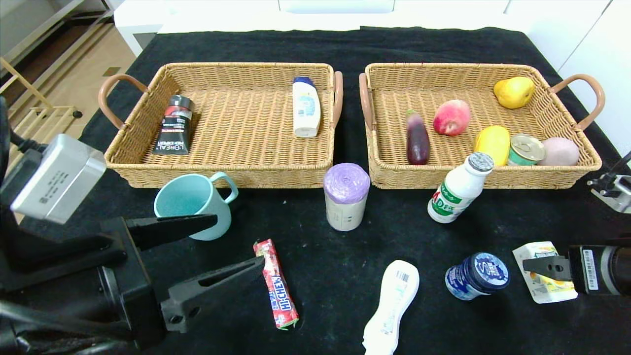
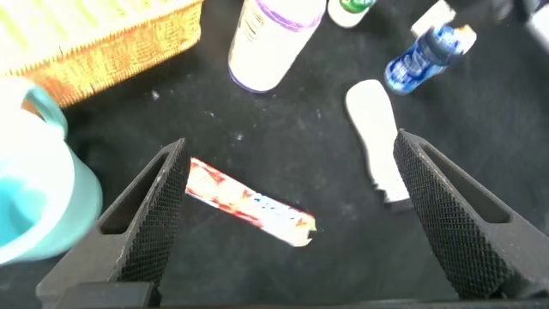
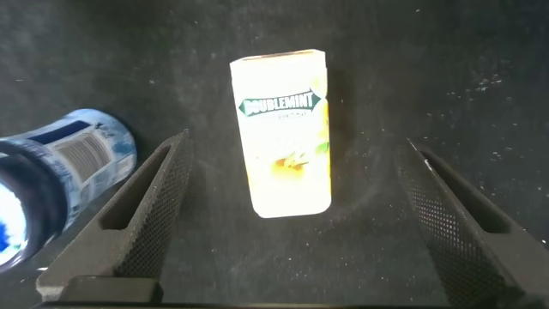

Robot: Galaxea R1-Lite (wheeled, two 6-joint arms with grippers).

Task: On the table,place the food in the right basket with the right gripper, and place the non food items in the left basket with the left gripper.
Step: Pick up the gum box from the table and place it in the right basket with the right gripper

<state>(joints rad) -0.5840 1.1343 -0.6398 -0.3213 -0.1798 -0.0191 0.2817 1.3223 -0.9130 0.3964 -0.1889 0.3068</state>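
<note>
The right end effector (image 3: 296, 215), fingers spread and empty, is hovering over the small, light, crushable Doublemint carton (image 3: 283, 133), best pinched gently across its narrow sides.

Two baskets sit side by side across the upper half of the head view, left basket (image 1: 148, 170) and right basket (image 1: 567, 177), on the table (image 1: 345, 246). Below the left basket, at left centre, stands the mug (image 1: 190, 207); the roll (image 1: 346, 197) stands at centre below the gap between baskets; the milk bottle (image 1: 458, 192) stands in front of the right basket's front wall. Lower frame, left to right: candy stick (image 1: 277, 284), curvy bottle (image 1: 392, 308), jar (image 1: 475, 276), carton (image 1: 542, 273).
</note>
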